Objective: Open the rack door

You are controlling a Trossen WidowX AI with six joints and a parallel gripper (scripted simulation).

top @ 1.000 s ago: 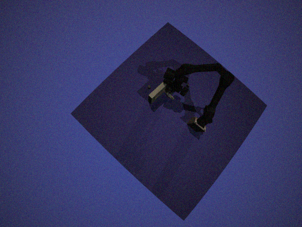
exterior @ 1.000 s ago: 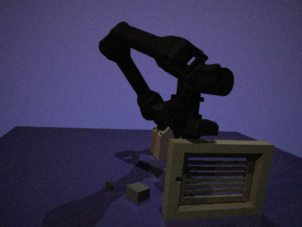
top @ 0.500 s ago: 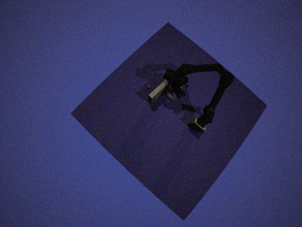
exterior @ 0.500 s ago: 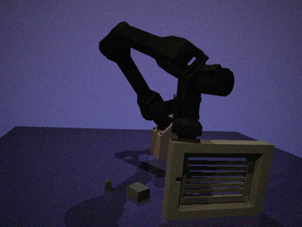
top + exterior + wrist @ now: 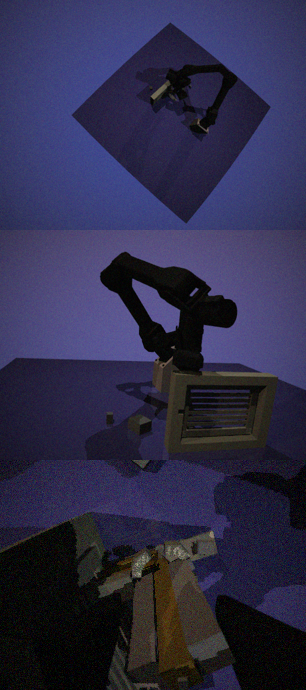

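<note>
The wrist view shows my gripper (image 5: pixel 169 602) with its dark fingers apart, one on each side of the grey and orange upright handle (image 5: pixel 143 625), holding nothing. Whether a finger touches the handle is unclear. The exterior view shows the gripper's body just above and behind the frame's (image 5: pixel 268 405) (image 5: pixel 160 92) top left corner; its fingers are hidden there. The slatted door (image 5: pixel 217 431) shows through the frame, roughly in line with it; its exact angle cannot be told. The handle stands turned askew to the frame in the wrist view.
A small upright block (image 5: pixel 109 418) and a larger block (image 5: pixel 138 424) stand left of the frame. A small object (image 5: pixel 150 87) lies near the frame. The arm's pale base block (image 5: pixel 165 380) (image 5: pixel 199 127) stands behind. The table (image 5: pixel 170 175) is dark, and the light is dim.
</note>
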